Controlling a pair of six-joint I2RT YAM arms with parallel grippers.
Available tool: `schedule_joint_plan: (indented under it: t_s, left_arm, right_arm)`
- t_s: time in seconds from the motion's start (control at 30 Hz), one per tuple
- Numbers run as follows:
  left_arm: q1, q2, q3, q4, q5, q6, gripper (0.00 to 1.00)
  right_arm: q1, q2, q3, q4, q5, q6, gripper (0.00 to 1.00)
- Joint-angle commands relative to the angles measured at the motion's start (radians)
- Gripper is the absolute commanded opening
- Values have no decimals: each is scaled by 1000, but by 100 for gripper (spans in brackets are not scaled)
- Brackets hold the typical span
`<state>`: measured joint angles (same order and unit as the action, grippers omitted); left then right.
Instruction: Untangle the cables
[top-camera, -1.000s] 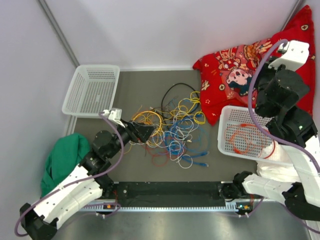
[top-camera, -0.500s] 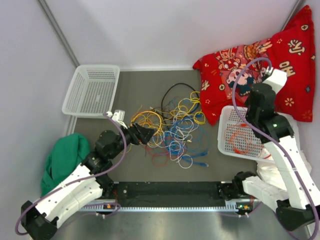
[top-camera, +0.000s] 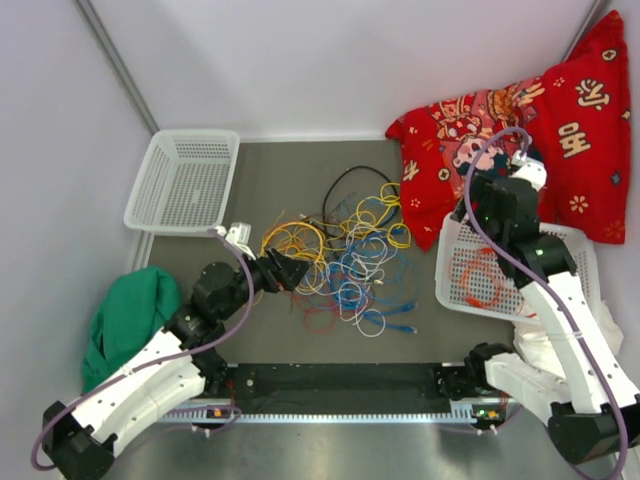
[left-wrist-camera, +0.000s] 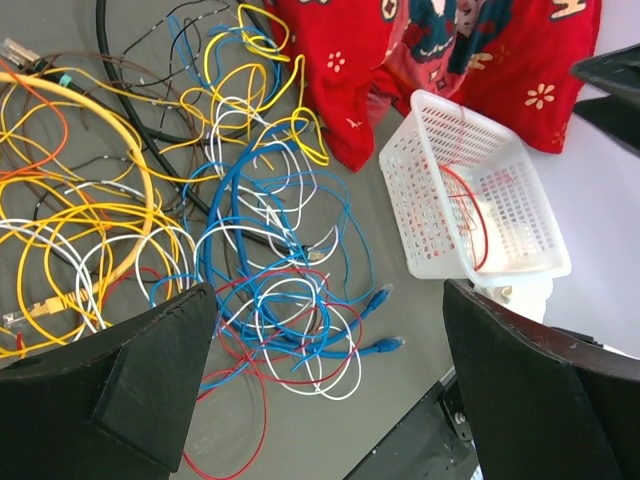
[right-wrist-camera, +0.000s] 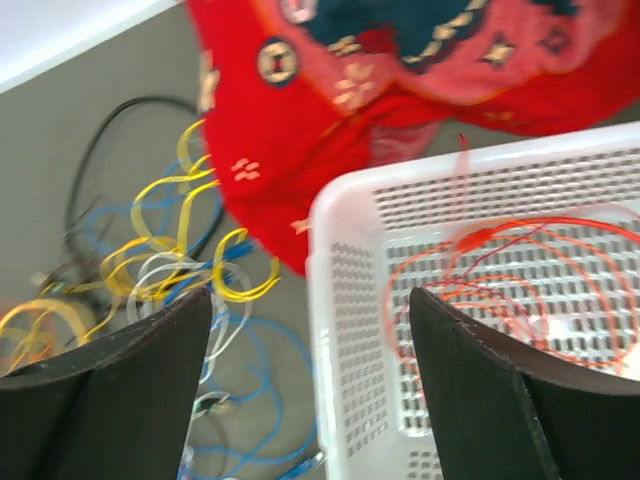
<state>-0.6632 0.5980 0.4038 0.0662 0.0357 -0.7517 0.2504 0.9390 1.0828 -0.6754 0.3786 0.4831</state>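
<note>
Heap of thin looping cables (top-camera: 345, 265), yellow, blue, white, red and black, lies mid dark grey table (top-camera: 280, 170), still knotted together. Yellow loops sit to the left of the heap, blue and white to the right, with plug ends poking out along the near edge.

One orange-red cable (top-camera: 485, 280) is coiled apart from the heap, inside the white perforated plastic basket (top-camera: 447, 290) at the right, beside the red patterned cushion (top-camera: 450, 130).

Right end effector (right-wrist-camera: 310, 300) hangs over that basket's far left corner, fingers wide apart, nothing between them. Left end effector (top-camera: 292, 270) sits at the heap's left edge, next to the yellow loops, fingers also spread and gripping nothing.

Step in hand, as I read it: one strand is sorted out and the next pick is not yet made.

The next move calls for singling out one strand, probably a yellow loop or a loose plug end. It should be closed on alone and drawn out slowly, the other arm pinning the heap so it does not drag along.
</note>
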Motion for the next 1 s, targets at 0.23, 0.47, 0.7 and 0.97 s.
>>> schedule_joint_plan:
  t_s: [0.23, 0.47, 0.7, 0.97]
  left_arm:
    - [-4, 51, 6, 60, 1, -26, 99]
    - [-6, 31, 21, -17, -25, -29, 99]
    - [-6, -27, 23, -121, -114, -18, 99]
    - [-7, -23, 9, -126, -112, -29, 99]
  right_arm:
    - [344, 73, 0, 140, -205, -26, 81]
    - [492, 362, -50, 284, -363, -3, 82]
    - [616, 576, 31, 335, -463, -67, 80]
    - [648, 731, 23, 289, -394, -44, 74]
